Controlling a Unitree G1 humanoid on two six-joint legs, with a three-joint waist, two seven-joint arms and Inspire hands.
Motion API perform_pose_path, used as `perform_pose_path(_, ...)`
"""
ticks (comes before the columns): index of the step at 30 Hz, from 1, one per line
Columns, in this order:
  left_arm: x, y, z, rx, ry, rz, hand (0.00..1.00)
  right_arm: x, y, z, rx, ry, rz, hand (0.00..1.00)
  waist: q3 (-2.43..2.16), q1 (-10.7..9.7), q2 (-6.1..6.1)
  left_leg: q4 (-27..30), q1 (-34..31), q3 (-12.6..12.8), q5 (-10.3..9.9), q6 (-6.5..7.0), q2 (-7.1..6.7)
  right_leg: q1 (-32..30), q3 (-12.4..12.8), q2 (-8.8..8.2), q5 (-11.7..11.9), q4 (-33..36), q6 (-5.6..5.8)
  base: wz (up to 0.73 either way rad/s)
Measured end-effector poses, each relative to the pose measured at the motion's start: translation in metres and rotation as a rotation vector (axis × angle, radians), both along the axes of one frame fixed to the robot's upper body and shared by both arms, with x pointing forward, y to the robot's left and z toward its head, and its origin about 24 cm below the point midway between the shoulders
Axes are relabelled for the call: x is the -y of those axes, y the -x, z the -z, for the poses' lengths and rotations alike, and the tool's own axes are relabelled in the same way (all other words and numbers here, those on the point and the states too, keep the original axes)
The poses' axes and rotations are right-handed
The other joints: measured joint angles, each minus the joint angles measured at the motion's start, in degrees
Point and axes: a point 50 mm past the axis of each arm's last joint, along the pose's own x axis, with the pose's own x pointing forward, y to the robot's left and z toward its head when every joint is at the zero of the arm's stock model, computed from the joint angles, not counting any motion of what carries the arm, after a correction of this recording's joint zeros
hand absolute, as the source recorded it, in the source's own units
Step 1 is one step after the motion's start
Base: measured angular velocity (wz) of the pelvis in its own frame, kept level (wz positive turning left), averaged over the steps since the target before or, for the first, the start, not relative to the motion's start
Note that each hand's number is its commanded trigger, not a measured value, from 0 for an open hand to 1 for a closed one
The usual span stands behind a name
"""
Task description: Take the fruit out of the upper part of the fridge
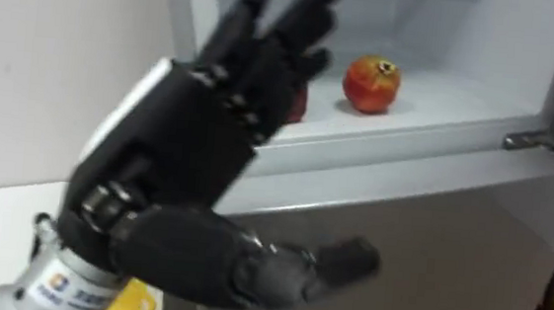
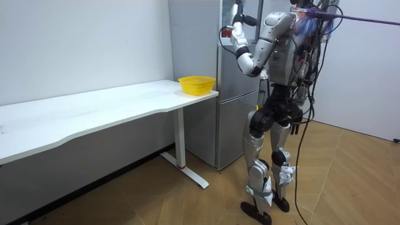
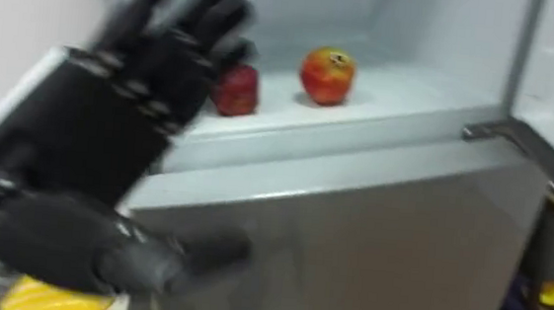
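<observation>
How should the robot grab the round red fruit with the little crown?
Round its middle, coming straight in from the open front. The fruit stands on the shelf with its crown up and bare shelf on its right, so the open left hand could probably wrap its belly. The crown looks too small.

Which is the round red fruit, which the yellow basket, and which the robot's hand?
Round red fruit point(image 1: 371, 83), left eye view, its front.
Yellow basket point(image 2: 196, 87), room view, its wall.
Left hand point(image 1: 183, 158), left eye view, its middle.

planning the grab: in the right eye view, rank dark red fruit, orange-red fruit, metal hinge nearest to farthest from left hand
1. dark red fruit, just beside the left hand
2. orange-red fruit, further right
3. metal hinge, far right
</observation>
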Motion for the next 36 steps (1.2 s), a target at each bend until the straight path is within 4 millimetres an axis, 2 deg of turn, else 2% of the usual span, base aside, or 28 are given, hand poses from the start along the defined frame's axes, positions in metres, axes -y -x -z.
perform_pose_path(2,-0.021,0.004,-0.005,0.033,0.023,-0.185,0.0,0.002,0.001,0.0,0.02,0.001,0.036,0.0,-0.08,1.9,-0.12,0.5,-0.1,-0.5,0.0,0.02,-0.11,0.3,-0.2,0.08,0.0,-0.1,0.03,0.07)
perform_pose_path(3,-0.027,0.005,-0.006,0.041,0.031,-0.234,0.0,0.002,0.002,-0.001,0.02,0.003,0.045,0.0,-0.05,1.9,-0.01,0.6,-0.1,-0.7,0.0,0.02,-0.18,0.5,-0.5,0.09,0.0,-0.1,0.07,0.2)
perform_pose_path(6,-0.052,0.012,-0.009,0.08,0.078,-0.457,0.0,0.004,0.006,-0.001,0.022,0.021,0.069,0.0,0.03,2.4,1.0,0.7,-0.2,-2.2,0.0,0.06,-0.58,0.9,-1.6,-0.09,-0.1,0.0,0.26,0.2)
perform_pose_path(7,-0.061,0.016,-0.009,0.092,0.089,-0.535,0.0,0.006,0.008,-0.001,0.024,0.026,0.084,0.0,0.01,3.2,1.53,0.7,-0.1,-2.4,0.0,0.07,-0.6,0.9,-1.6,-0.08,-0.1,0.0,0.26,0.0)
perform_pose_path(8,-0.07,0.02,-0.009,0.107,0.102,-0.616,0.0,0.008,0.01,-0.002,0.026,0.032,0.093,0.0,0.16,3.4,2.04,0.7,-0.1,-2.5,0.0,0.08,-0.62,0.9,-1.6,-0.07,-0.1,0.0,0.27,0.0)
perform_pose_path(9,-0.075,0.023,-0.008,0.111,0.109,-0.658,0.0,0.009,0.01,-0.002,0.026,0.036,0.091,0.0,0.27,3.6,2.0,0.7,-0.2,-2.6,0.0,0.08,-0.64,0.9,-1.6,-0.06,-0.1,0.0,0.27,0.0)
perform_pose_path(12,-0.097,0.034,0.005,0.075,0.098,-0.885,0.0,0.015,0.009,-0.004,0.029,0.06,0.075,0.0,0.45,3.6,3.05,0.6,-0.3,-2.9,0.0,0.08,-0.77,0.9,-1.7,0.01,-0.1,0.1,0.25,0.0)
perform_pose_path(15,-0.116,0.038,0.035,-0.051,0.039,-1.072,0.0,0.017,0.01,-0.005,0.033,0.069,0.049,0.0,0.36,3.8,3.48,0.4,-0.2,-3.0,0.0,0.05,-0.95,1.0,-1.8,0.07,-0.3,0.3,0.12,0.0)
perform_pose_path(17,-0.131,0.041,0.066,-0.2,0.011,-1.176,0.0,0.018,0.014,-0.005,0.024,0.07,0.053,0.0,0.39,3.5,3.38,0.5,-0.3,-3.3,0.0,0.0,-0.94,0.9,-2.3,-0.03,-0.3,0.2,0.03,0.06)
perform_pose_path(18,-0.136,0.041,0.074,-0.244,0.01,-1.2,0.0,0.018,0.016,-0.005,0.019,0.071,0.055,0.0,0.4,3.3,3.39,0.5,-0.4,-3.4,0.0,0.0,-0.92,0.9,-2.3,-0.03,-0.3,0.2,0.03,0.03)
perform_pose_path(20,-0.149,0.046,0.112,-0.425,0.019,-1.283,0.0,0.017,0.016,-0.005,0.013,0.071,0.039,0.0,0.45,3.4,3.24,0.5,-0.2,-3.5,0.0,0.0,-0.96,1.0,-2.3,0.02,-0.3,0.1,0.03,0.0)
perform_pose_path(21,-0.152,0.047,0.122,-0.472,0.023,-1.3,0.0,0.016,0.016,-0.005,0.009,0.071,0.037,0.0,0.48,3.4,3.21,0.5,-0.2,-3.5,0.0,0.0,-0.95,1.1,-2.3,0.02,-0.3,0.1,0.03,0.0)
perform_pose_path(23,-0.161,0.055,0.166,-0.683,0.064,-1.342,0.0,0.015,0.016,-0.004,0.002,0.069,0.035,0.0,0.66,3.2,2.87,0.5,-0.1,-3.6,0.0,0.0,-1.06,1.3,-2.5,-0.06,-0.4,0.0,0.12,0.0)
perform_pose_path(24,-0.163,0.057,0.176,-0.731,0.073,-1.354,0.0,0.014,0.018,-0.004,-0.004,0.067,0.035,0.0,0.7,3.2,2.7,0.5,-0.1,-3.6,0.0,0.0,-1.13,1.3,-2.5,-0.08,-0.4,0.0,0.12,0.0)
perform_pose_path(26,-0.167,0.071,0.216,-0.916,0.1,-1.428,0.0,0.009,0.017,-0.003,-0.003,0.055,0.035,0.0,0.81,3.3,2.11,0.3,0.0,-3.6,0.0,0.0,-1.1,1.2,-2.8,-0.08,-0.5,0.0,0.11,0.0)
perform_pose_path(29,-0.17,0.09,0.252,-1.098,0.183,-1.492,0.0,0.007,0.016,-0.002,-0.005,0.044,0.015,0.0,0.57,3.4,1.22,0.1,-0.1,-3.8,0.0,0.0,-1.02,1.0,-2.8,-0.08,-0.5,0.1,0.13,0.01)
perform_pose_path(32,-0.169,0.108,0.278,-1.238,0.258,-1.554,0.0,0.007,0.014,-0.002,-0.002,0.048,-0.021,0.0,0.53,3.5,0.72,-0.1,-0.1,-3.8,-0.1,0.07,-0.95,1.2,-2.8,-0.14,-0.5,0.1,0.18,0.0)
perform_pose_path(36,-0.168,0.117,0.285,-1.276,0.316,-1.629,0.0,0.006,0.012,-0.002,-0.005,0.04,-0.035,0.0,0.48,3.4,0.85,-0.1,-0.1,-4.0,-0.1,0.1,-0.94,0.9,-3.0,-0.17,-0.4,0.3,0.21,0.0)
